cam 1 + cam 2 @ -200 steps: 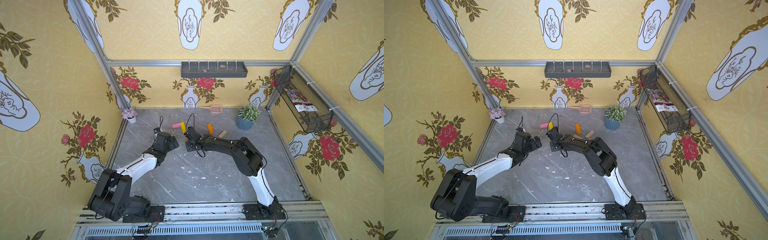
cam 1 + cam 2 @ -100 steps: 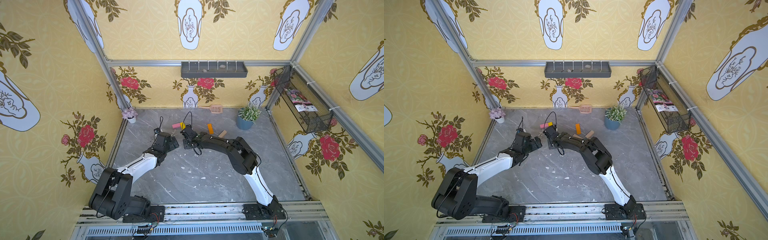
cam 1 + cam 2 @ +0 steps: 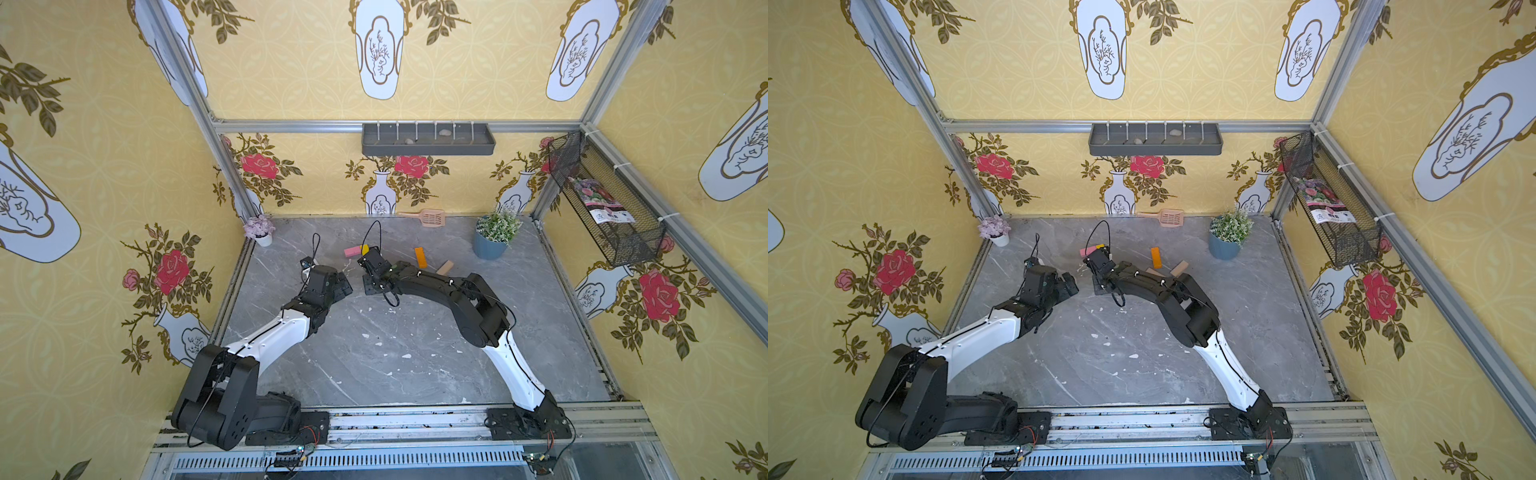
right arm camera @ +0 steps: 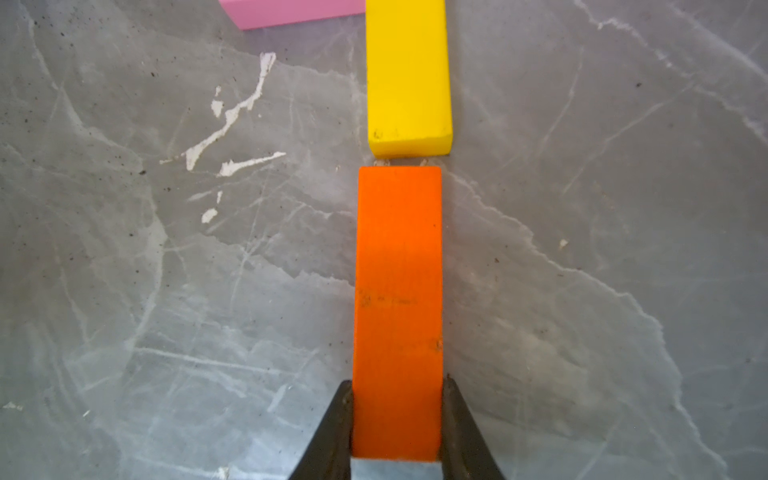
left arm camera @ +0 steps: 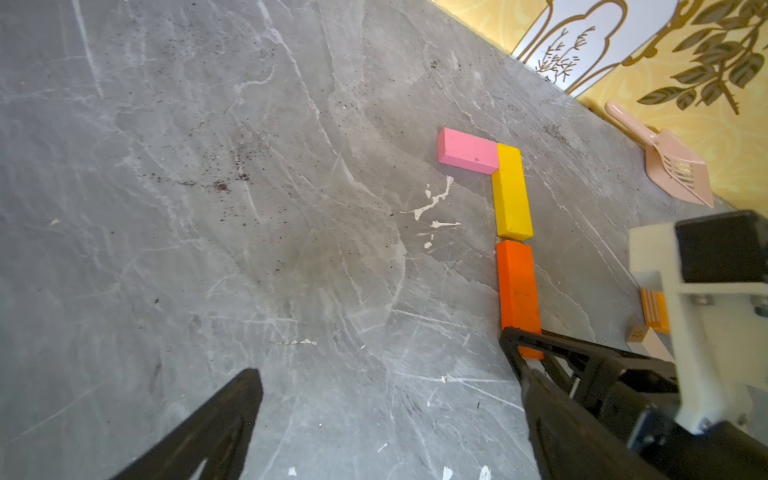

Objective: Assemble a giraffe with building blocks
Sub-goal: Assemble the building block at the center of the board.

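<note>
Right end effector (image 4: 398, 384) clamps the orange bar (image 4: 398, 291), flat on the worktop (image 4: 166, 291). Just ahead of its tips sits the yellow bar (image 4: 408, 75), a thin gap between. Pink bar (image 4: 291, 12) touches the yellow bar's far end.

Left end effector (image 5: 379, 353) gapes wide, empty.

Spare orange bar (image 3: 420, 257) and tan bar (image 3: 444, 267) lie loose behind the right wrist. Back and legs not yet laid.

Packet (image 3: 598, 203): print too small to read.

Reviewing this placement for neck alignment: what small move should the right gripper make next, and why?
Probably open the right gripper and let go. Its jaws are clamped on the near end of the orange block, which seems to lie flat on the table, end to end with the yellow block, nearly in line, with only a sliver of gap between them.
</note>
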Motion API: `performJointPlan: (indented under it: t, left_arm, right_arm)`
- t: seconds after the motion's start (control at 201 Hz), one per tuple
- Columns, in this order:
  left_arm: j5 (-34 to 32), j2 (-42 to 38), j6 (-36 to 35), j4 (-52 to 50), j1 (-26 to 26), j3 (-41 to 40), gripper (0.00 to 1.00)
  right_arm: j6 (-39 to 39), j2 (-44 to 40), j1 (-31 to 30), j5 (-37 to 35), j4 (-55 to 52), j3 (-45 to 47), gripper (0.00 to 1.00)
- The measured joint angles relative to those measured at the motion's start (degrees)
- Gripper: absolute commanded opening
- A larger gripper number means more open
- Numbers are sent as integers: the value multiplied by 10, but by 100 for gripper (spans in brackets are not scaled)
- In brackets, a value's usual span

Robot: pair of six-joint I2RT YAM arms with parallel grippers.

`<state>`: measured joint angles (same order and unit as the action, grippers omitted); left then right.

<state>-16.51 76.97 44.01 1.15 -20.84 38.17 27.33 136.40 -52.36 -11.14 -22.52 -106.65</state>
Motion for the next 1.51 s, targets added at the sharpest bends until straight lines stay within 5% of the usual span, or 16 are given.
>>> performJointPlan:
  t: [0.976,1.14,1.235,1.514]
  left_arm:
    - [-8,-4,10,-3,7,-2,99]
    - [-8,-4,10,-3,7,-2,99]
    - [-8,-5,10,-3,7,-2,99]
    - [-2,-14,0,0,7,-4,99]
  right_arm:
    - [-4,12,3,7,0,-18,19]
    - [-3,13,3,8,-3,-23,47]
    - [-3,13,2,10,-4,-23,55]
    - [-1,-56,2,-2,-29,27,59]
